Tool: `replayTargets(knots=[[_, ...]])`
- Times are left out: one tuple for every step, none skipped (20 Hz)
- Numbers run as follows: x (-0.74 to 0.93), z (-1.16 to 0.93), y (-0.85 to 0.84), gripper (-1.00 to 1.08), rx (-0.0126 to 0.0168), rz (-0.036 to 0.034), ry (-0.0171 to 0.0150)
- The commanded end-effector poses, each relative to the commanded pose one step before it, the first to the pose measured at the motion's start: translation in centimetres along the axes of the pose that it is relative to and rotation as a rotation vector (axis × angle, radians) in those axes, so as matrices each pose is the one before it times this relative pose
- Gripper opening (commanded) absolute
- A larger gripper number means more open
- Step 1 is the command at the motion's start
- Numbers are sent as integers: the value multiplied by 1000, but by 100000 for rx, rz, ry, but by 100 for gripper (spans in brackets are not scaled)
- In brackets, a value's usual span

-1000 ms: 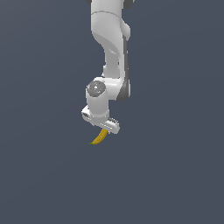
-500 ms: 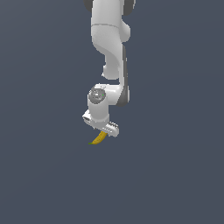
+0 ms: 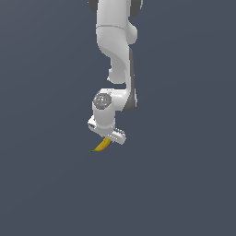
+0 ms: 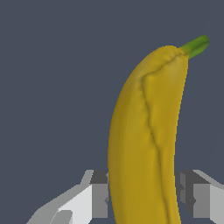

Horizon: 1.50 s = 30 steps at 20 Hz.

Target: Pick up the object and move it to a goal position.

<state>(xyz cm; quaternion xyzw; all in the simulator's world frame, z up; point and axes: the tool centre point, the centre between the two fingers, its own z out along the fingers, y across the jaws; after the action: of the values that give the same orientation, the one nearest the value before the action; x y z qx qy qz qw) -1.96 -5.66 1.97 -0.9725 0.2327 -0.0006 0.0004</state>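
Note:
The yellow banana (image 3: pixel 102 145) lies on the ground under my gripper (image 3: pixel 109 139) in the exterior view, its greenish stem tip pointing down toward that view's left. The white arm comes down from above and the gripper is shut on the banana's upper end. In the wrist view the banana (image 4: pixel 146 140) fills the frame lengthwise, with its green stem (image 4: pixel 195 45) at the far end, and the two grey fingers (image 4: pixel 99 194) press against it from either side. The banana is still on the ground.
A plain dark grey-blue surface (image 3: pixel 184 184) fills the background in both views. No other objects or markers show.
The arm has moved slightly toward the exterior view's left, carrying the banana along. The grip on the banana has just closed.

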Motion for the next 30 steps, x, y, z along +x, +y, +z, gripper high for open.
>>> replayTargets(knots=[[-8,-5,-10,-100,38,73,-11],[-2,-24,7,-100,0,0,0],[-5,-72,22,-100,0,0,0],[-8,-120,37,-100,0,0,0],[-12,-169,52,-100,0,0,0],[-15,-218,67,-100,0,0,0],[-18,-267,82,-100,0,0,0],[-22,-316,97,-100,0,0,0],[-25,-366,112,-100,0,0,0],[-28,-416,128,-100,0,0,0],[-32,-467,143,-100,0,0,0],[-35,-519,159,-100,0,0,0],[-38,-572,175,-100,0,0,0],[-24,-612,234,-100,50,72,-43],[-45,-680,208,-100,0,0,0],[-48,-736,225,-100,0,0,0],[-51,-794,242,-100,0,0,0],[-54,-852,259,-100,0,0,0],[-57,-905,275,-100,0,0,0],[-59,-955,290,-100,0,0,0],[-47,-991,338,-100,28,56,-29],[-62,-1045,317,-100,0,0,0],[-63,-1087,329,-100,0,0,0],[-64,-1120,339,-100,0,0,0],[-48,-1134,383,-100,6,64,-24],[-63,-1176,356,-100,0,0,0],[-63,-1201,363,-100,0,0,0],[-61,-1202,363,-100,0,0,0],[-59,-1199,362,-100,0,0,0],[-44,-1172,382,-100,-34,60,-8]])
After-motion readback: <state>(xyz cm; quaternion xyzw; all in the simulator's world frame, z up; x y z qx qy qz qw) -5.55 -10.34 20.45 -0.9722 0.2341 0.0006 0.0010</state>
